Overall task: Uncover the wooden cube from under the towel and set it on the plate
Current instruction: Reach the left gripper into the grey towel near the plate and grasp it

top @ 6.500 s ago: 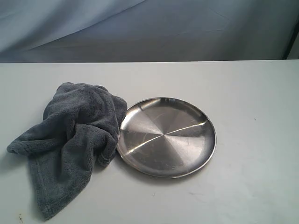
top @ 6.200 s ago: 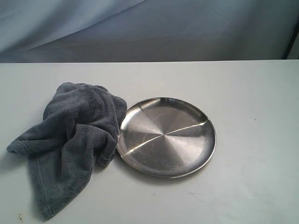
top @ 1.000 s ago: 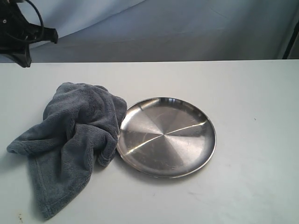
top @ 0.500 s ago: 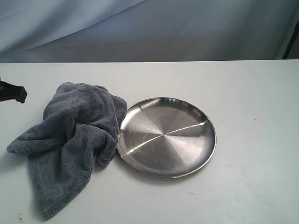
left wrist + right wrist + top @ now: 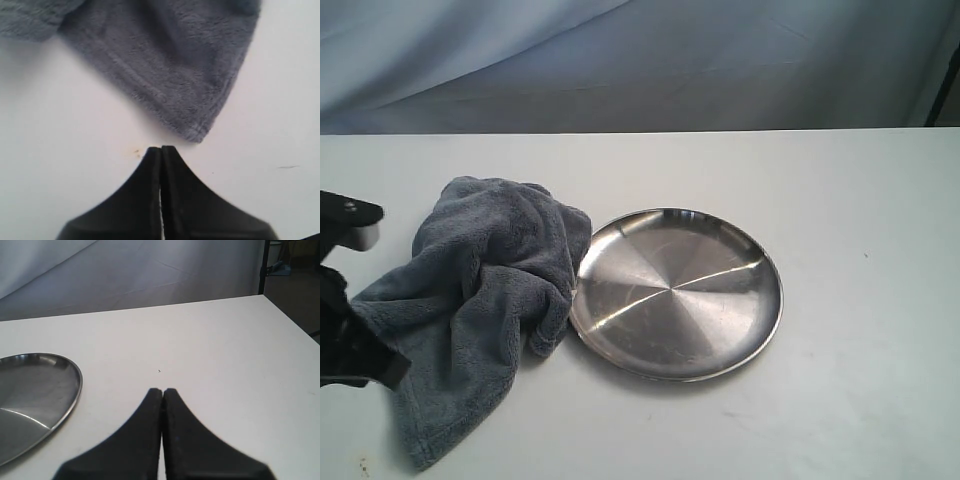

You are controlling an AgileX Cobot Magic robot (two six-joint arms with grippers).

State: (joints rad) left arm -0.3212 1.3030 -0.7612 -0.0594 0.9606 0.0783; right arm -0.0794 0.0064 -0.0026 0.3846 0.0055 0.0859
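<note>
Half a second on, the left pincer (image 5: 161, 149) stands lower at the frame's left edge, jaws pressed together and empty, with the towel (image 5: 485, 290) bunched just beyond its tip, left of the plate (image 5: 675, 290).

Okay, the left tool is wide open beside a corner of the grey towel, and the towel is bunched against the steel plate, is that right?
Not quite: the left tool is shut tight, not wide open, as the left wrist view shows. The rest stands: it is beside a corner of the towel, and the towel is bunched against the plate.
</note>
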